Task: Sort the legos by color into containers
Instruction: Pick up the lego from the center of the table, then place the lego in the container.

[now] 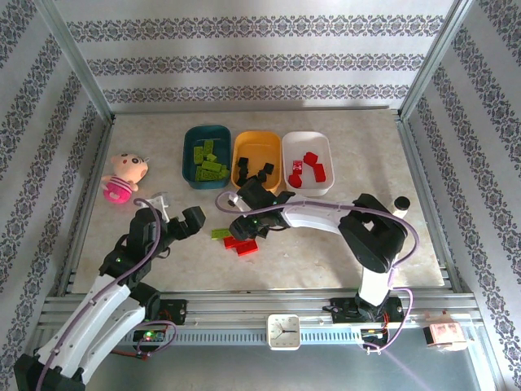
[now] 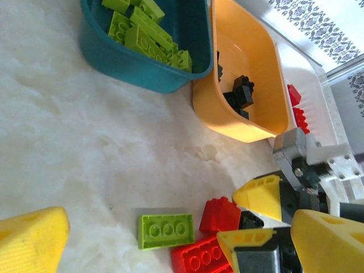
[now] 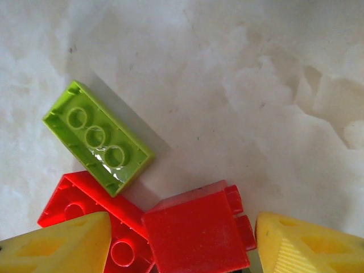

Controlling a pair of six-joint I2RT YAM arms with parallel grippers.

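Sort status: mostly done, by my reading.
- The dark teal plastic tub (image 1: 188, 159) holds the lime green studded bricks (image 1: 209, 160).
- The orange plastic tub (image 1: 256, 147) beside it holds the black bricks (image 1: 260, 173).
- The white plastic tub (image 1: 305, 142) holds the red bricks (image 1: 309, 167).
- I spot no wrong colour in any tub. The three tubs sit in a row beyond both tools.

Left on the pale bench (image 3: 227, 68): at least four pieces that I can count, bunched at the right tool (image 3: 183, 227).
- A chunky red block (image 3: 196, 233) lies between its yellow fingers (image 3: 62, 244).
- A flat red brick (image 3: 74, 199) lies partly under one finger, against the block.
- A flat lime green brick (image 3: 96, 139) lies just ahead of that finger, its corner against the flat red brick.
- In the left wrist view a dark bit shows between the right tool's fingers. It looks like a black brick.

Right tool: half spread and straddling the red block. A gap shows on one side, so I log it as released, not gripping.

Left tool (image 1: 173, 218): spread wide and carrying nothing. It hovers just beside the right tool, with the flat lime green brick on the bench off to its side.

Judgement: three red pieces are owed to the white tub and one lime piece to the teal tub. Once those are placed, a black brick is still left to sort.
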